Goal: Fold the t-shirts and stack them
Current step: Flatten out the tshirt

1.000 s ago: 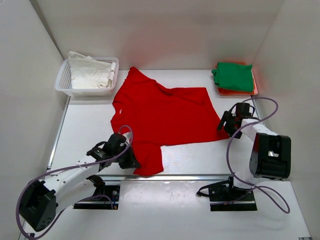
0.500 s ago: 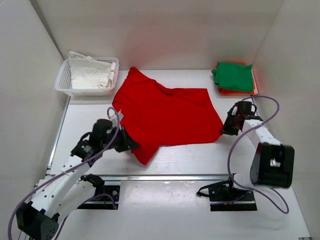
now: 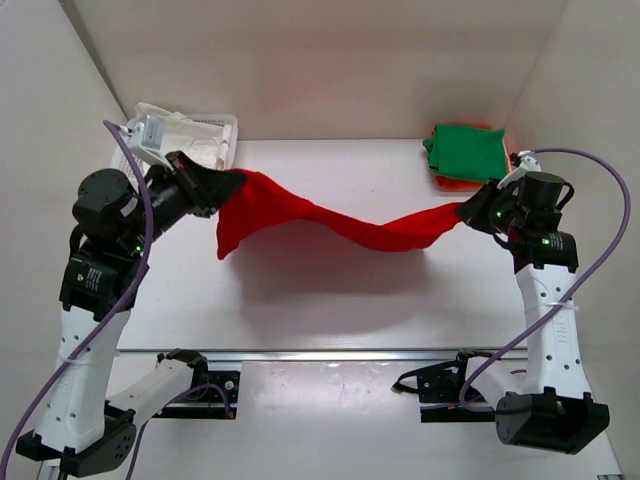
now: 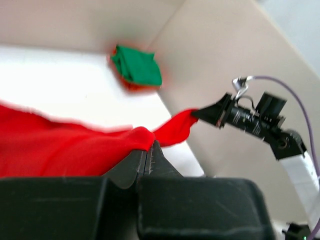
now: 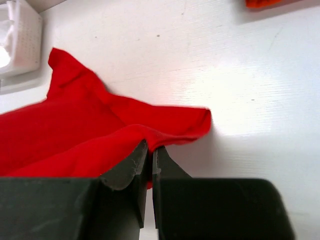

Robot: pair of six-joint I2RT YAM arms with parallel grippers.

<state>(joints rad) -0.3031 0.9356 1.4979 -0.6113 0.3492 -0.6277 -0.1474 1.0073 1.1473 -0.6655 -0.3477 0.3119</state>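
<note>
The red t-shirt [image 3: 330,222] lay spread flat on the table [image 3: 330,310] a second ago. Now it is off the surface, strung between the two arms as a sagging band, with a loose flap hanging below its left end. It hangs over the middle of the table, its lowest part near the centre; whether that part touches the surface I cannot tell.

The left gripper [image 3: 222,186] was already pinched on the near-left part of the shirt and has swung up and back with it. Its wrist view shows the jaws closed tight on a fold of red cloth. The right gripper [image 3: 468,213] stood open at the shirt's right edge a second ago. It has since closed on that edge and risen, and its wrist view shows cloth nipped between the jaws.

So the shirt is held at both ends, probably to be laid out or doubled over — no fold is made yet. The green t-shirt [image 3: 467,152] lies folded on the orange t-shirt [image 3: 447,184] at the far right corner, where this one should end up. At the far left a basket [image 3: 225,125] holds white cloth [image 3: 190,140].
</note>
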